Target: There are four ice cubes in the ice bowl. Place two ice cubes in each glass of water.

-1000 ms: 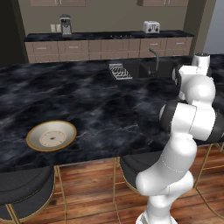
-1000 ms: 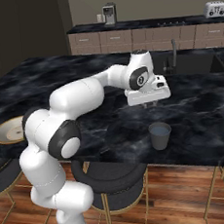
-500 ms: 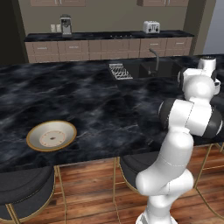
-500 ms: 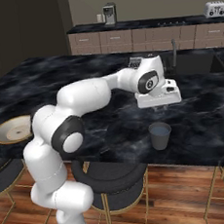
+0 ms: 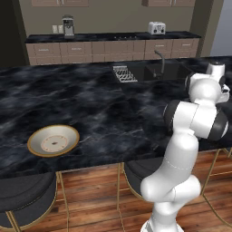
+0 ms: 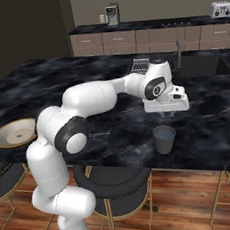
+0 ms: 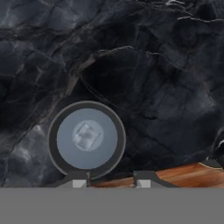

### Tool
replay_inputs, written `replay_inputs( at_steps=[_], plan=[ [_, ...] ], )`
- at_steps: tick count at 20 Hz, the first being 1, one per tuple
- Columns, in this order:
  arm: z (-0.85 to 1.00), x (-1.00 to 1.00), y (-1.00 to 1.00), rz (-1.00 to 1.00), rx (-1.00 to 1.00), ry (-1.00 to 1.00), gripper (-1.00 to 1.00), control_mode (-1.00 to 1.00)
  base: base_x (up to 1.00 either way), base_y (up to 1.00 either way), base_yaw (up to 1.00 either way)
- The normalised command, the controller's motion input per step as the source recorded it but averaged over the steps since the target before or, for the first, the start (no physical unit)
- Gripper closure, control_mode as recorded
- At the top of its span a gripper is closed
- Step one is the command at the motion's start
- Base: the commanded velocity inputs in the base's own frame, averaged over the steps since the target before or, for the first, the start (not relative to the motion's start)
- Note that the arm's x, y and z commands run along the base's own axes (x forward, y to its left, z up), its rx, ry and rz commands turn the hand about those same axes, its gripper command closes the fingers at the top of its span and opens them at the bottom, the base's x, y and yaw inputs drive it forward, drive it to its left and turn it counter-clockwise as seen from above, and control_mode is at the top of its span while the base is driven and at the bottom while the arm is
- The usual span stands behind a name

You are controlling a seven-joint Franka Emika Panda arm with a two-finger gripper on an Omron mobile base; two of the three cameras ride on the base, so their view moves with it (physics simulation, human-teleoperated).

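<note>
I've swung the gripper (image 6: 167, 112) rightward over the glass (image 6: 165, 139); its fingers look clenched, on what I can't tell; one ice cube (image 7: 87, 135) already sits inside; release seems next.

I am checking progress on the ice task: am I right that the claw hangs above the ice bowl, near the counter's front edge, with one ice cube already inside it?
Not quite: the claw hangs above a glass of water, not the ice bowl, which sits far off along the counter. The right base view shows this. The rest holds: the glass stands near the counter's front edge, and the hand view shows one ice cube in it.
</note>
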Motion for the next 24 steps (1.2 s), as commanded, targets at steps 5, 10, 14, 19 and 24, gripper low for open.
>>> replay_inputs(
  at_steps=[5, 10, 14, 19, 24],
  plan=[
    [-0.18, 0.01, 0.06, -0.14, 0.04, -0.05, 1.00, -1.00, 0.00, 0.00, 0.00],
    [-0.04, 0.03, 0.07, -0.12, 0.04, -0.03, 1.00, -1.00, 0.00, 0.00, 0.00],
    [-0.28, 0.00, 0.01, -0.13, 0.04, 0.00, 1.00, -1.00, 0.00, 0.00, 0.00],
    [-0.36, 0.00, 0.05, -0.12, 0.06, 0.00, 1.00, -1.00, 0.00, 0.00, 0.00],
    [-0.22, 0.00, 0.02, -0.11, 0.03, 0.00, 1.00, -1.00, 0.00, 0.00, 0.00]
  ],
)
